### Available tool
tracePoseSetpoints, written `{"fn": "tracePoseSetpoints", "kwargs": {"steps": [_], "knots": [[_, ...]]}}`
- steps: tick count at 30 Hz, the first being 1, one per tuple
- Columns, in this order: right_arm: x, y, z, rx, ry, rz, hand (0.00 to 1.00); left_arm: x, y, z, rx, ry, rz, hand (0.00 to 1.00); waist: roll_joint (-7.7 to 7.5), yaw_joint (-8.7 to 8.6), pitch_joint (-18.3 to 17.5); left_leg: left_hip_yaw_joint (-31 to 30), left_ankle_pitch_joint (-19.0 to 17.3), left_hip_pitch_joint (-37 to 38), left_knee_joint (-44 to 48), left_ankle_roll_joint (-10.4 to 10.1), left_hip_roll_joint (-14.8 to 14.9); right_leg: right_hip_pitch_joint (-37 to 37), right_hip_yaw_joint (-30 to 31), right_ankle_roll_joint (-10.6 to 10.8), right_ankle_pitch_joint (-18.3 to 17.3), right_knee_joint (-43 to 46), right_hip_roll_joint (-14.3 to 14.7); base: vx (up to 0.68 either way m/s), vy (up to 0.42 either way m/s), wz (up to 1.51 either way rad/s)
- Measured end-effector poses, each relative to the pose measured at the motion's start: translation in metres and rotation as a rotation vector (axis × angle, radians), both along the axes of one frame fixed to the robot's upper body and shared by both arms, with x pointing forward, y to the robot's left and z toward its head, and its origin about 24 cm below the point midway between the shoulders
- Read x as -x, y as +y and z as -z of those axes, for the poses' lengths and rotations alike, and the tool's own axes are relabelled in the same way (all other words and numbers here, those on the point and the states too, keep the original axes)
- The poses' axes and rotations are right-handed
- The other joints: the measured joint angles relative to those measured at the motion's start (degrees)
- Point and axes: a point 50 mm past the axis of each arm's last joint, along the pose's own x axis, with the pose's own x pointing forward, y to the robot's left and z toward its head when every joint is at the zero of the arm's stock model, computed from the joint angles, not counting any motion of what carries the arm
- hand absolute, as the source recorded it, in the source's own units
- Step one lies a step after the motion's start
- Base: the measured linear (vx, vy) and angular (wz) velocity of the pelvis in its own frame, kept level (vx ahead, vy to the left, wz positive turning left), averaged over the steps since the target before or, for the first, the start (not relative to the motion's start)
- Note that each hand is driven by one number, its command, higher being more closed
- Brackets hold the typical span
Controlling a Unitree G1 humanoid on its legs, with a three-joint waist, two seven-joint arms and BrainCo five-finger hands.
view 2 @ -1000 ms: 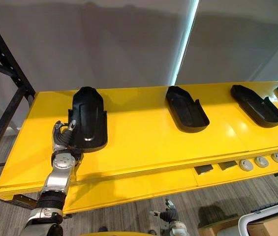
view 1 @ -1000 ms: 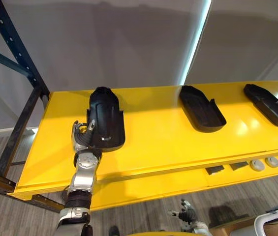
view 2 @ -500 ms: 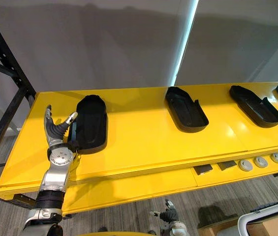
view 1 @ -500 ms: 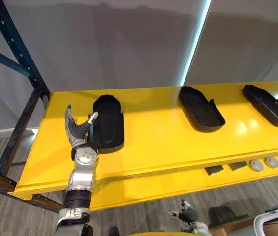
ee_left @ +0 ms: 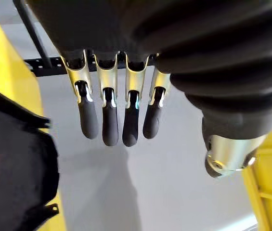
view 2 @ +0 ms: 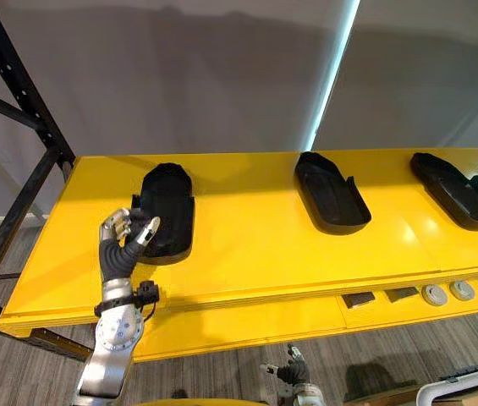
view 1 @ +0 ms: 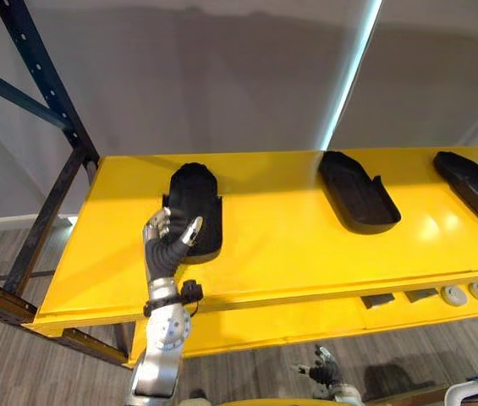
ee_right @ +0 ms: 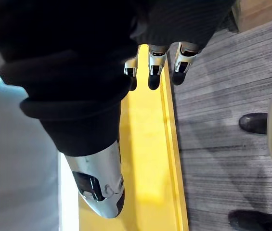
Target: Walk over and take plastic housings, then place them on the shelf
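Note:
A black plastic housing [view 1: 195, 208] lies flat, open side up, at the left end of the yellow shelf [view 1: 289, 245]. My left hand [view 1: 168, 241] hovers just in front of its near end, over the shelf's front part, fingers [ee_left: 109, 126] relaxed and holding nothing. The same housing [ee_left: 15, 163] shows beside the hand in the left wrist view. Two more black housings [view 1: 357, 190] [view 1: 475, 178] lie open side up further right on the shelf. My right hand [view 1: 323, 370] hangs low below the shelf, fingers [ee_right: 154, 72] straight and empty.
A dark blue rack upright [view 1: 48, 93] with a diagonal brace stands at the shelf's left end. On a lower yellow ledge at the right sit round grey discs [view 1: 454, 293] and small black pieces [view 1: 376, 300]. A grey wall rises behind the shelf.
The left hand let go of the housing, which went from tilted up to lying flat. The hand then drew back toward the shelf's front edge, fingers curling slightly. The camera shifted a little.

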Motion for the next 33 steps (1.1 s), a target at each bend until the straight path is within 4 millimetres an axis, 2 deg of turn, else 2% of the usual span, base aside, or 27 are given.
{"fn": "tracePoseSetpoints", "kwargs": {"steps": [4, 9, 14, 18, 24, 33], "knots": [[0.001, 0.0, 0.0, 0.001, 0.006, 0.001, 0.0, 0.005, -0.008, 0.009, 0.014, 0.052, 0.055, 1.0, 0.14, 1.18, 0.1, -0.8, -2.6, -1.8, 4.3, 0.2, 0.5, 0.5, -0.3, 0.0, -0.2, 0.0, 0.0, 0.02, 0.004, 0.06], [0.001, 0.001, 0.0, 0.0, 0.005, -0.002, 0.0, 0.007, -0.011, 0.024, 0.016, 0.125, 0.075, 1.0, 0.25, 1.35, 0.3, -1.1, -4.8, -2.8, 7.2, 0.5, 0.8, 1.1, -0.3, 0.1, -0.3, 0.1, -0.1, 0.01, 0.013, 0.03], [0.0, 0.002, -0.001, 0.0, -0.004, -0.01, 0.0, 0.007, -0.013, 0.036, -0.077, 0.188, 0.077, 1.0, 0.4, 1.29, 0.4, -1.0, -6.0, -3.3, 9.1, 0.6, 0.9, 1.0, -0.3, -0.1, -1.4, 1.2, -0.1, 0.0, 0.0, 0.0], [0.0, 0.002, -0.003, 0.0, -0.018, -0.008, 0.0, 0.005, -0.015, 0.054, -0.144, 0.272, 0.097, 1.0, 0.69, 1.27, 0.5, -0.5, -5.7, -2.4, 8.8, 0.5, 0.9, 0.9, 0.0, 0.0, -1.5, 1.5, -0.7, 0.03, 0.013, -0.06], [-0.001, 0.002, -0.003, -0.001, -0.018, -0.011, 0.0, 0.002, -0.016, 0.066, -0.168, 0.333, 0.102, 1.0, 1.04, 1.3, 0.2, 0.8, -5.2, -1.4, 7.5, 0.4, 0.8, 0.1, 1.3, 0.0, -1.5, 1.9, -0.8, 0.01, 0.001, -0.12], [0.0, 0.003, -0.003, -0.003, -0.016, -0.013, 0.0, -0.011, -0.017, 0.073, -0.22, 0.371, 0.111, 1.0, 1.0, 1.14, 0.0, 1.4, -0.1, 2.5, -1.0, 0.0, -0.2, -0.2, 1.3, -0.2, -1.4, 1.9, -1.0, -0.02, -0.016, 0.0]]}}
